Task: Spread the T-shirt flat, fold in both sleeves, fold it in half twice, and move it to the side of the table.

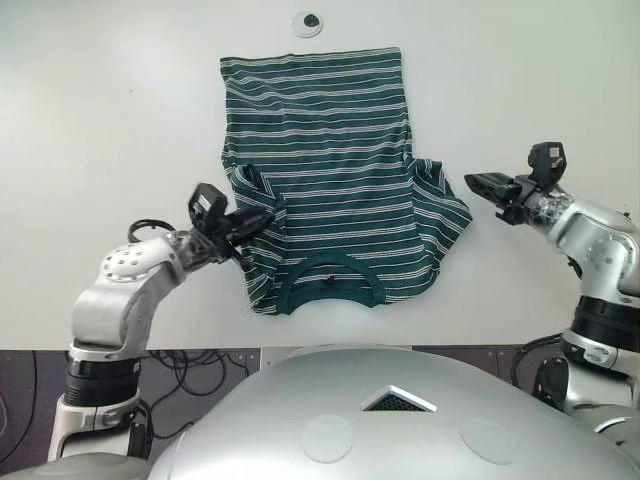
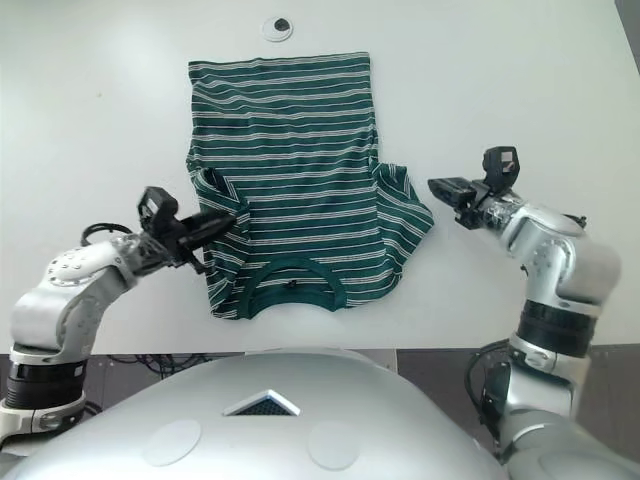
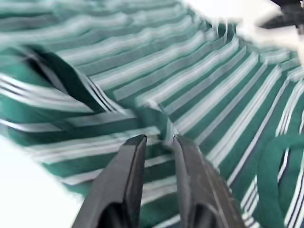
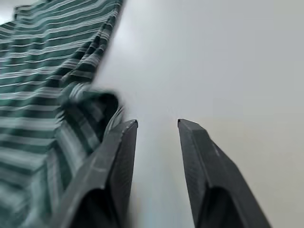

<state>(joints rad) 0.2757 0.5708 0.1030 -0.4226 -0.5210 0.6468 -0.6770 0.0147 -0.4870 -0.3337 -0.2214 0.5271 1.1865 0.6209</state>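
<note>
A green T-shirt (image 1: 320,130) with white stripes lies on the white table (image 1: 100,100), collar toward me. Its left sleeve (image 1: 250,188) is turned in over the body and tents up slightly. My left gripper (image 1: 268,213) is at that sleeve's edge, its fingers (image 3: 133,161) close together with a ridge of fabric pinched between the tips. The right sleeve (image 1: 440,200) lies bunched beside the body. My right gripper (image 1: 472,181) hovers open just outside it, a short gap away, with only bare table between its fingers (image 4: 194,142).
A small round disc (image 1: 308,23) sits on the table beyond the shirt's hem. Bare table spreads on both sides of the shirt. Dark cables (image 1: 190,365) hang below the near table edge.
</note>
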